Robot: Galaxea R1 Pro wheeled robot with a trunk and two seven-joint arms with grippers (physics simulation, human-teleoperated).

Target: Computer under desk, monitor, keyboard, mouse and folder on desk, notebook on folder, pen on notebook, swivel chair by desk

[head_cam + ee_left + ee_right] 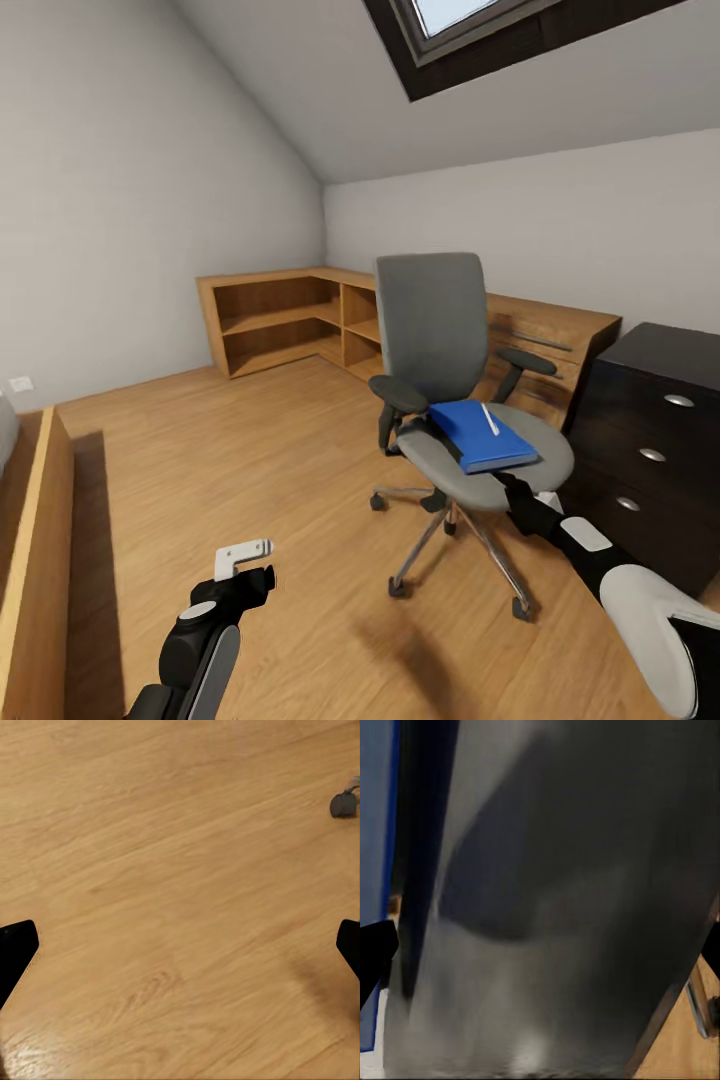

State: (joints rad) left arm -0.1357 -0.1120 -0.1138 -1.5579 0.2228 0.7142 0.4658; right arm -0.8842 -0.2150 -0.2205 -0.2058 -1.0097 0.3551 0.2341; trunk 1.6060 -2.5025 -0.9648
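Observation:
The swivel chair (pixel 430 320) stands mid-room on the wood floor, grey with black armrests. The blue folder (pixel 472 440) lies flat on its seat, and the thin white pen (pixel 490 418) rests on the folder. My right gripper (pixel 500 482) is at the seat's front edge. In the right wrist view it (pixel 540 949) is open, close against the grey seat (pixel 570 907), with the folder's edge (pixel 375 832) to one side. My left gripper (pixel 245 580) hangs low over bare floor and is open (pixel 180 952). The desk's black drawer unit (pixel 650 440) is right of the chair. Notebook, monitor, keyboard, mouse and computer are out of view.
Low wooden shelving (pixel 290 320) runs along the back walls into the corner. A wooden bed frame (pixel 40 540) borders the left. Open floor (pixel 250 450) lies between bed and chair. One chair castor (pixel 343 804) shows in the left wrist view. A skylight (pixel 470 30) is overhead.

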